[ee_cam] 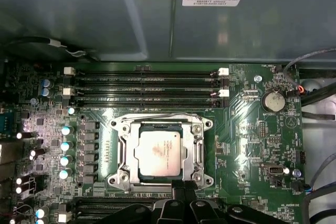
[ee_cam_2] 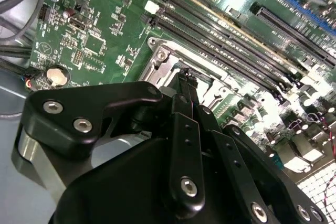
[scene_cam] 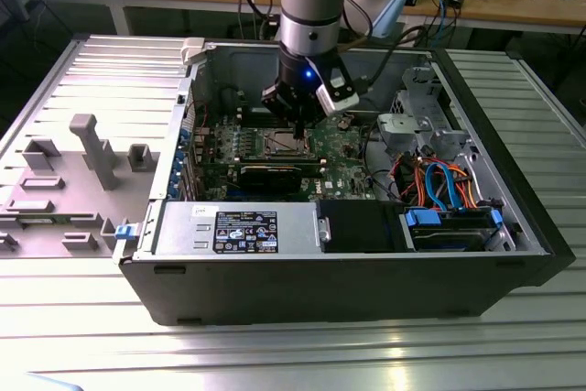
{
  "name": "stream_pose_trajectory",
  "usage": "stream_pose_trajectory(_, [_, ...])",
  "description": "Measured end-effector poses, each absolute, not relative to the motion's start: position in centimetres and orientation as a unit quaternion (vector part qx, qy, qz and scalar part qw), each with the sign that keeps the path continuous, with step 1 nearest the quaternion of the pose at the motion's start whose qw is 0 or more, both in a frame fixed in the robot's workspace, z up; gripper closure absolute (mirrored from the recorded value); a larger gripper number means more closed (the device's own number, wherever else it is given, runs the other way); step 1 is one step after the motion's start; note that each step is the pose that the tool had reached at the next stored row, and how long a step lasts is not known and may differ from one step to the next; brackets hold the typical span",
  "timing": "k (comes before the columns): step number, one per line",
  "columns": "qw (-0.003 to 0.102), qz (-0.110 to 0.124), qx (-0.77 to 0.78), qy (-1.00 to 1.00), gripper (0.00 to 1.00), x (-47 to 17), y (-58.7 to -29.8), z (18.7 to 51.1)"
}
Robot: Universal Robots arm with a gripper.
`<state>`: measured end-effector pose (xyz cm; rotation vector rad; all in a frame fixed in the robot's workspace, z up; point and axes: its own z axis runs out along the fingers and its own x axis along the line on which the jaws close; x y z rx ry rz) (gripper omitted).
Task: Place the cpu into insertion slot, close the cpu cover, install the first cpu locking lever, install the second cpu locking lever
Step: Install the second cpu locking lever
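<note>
Tool point(ee_cam: 181, 188) just beside seated cpu point(ee_cam: 160, 152)

You're working on a ribbed metal table point(scene_cam: 82, 327) of long silvery slats. On it, in the exterior view, lies an open computer case point(scene_cam: 348, 272) on its side, dark walls up, its inside showing. Just beside it, at that view's left, a grey parts tray point(scene_cam: 64, 162) lies flat, touching the case's edge, with grey plastic brackets standing up from it.
</note>
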<state>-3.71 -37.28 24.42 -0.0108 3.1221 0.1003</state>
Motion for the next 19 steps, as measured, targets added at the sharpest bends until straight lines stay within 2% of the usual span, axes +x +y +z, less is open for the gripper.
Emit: stream_pose_trajectory(19, [0.009, 0.036, -0.003, 0.999, 0.89, -3.76, -37.93, 24.42])
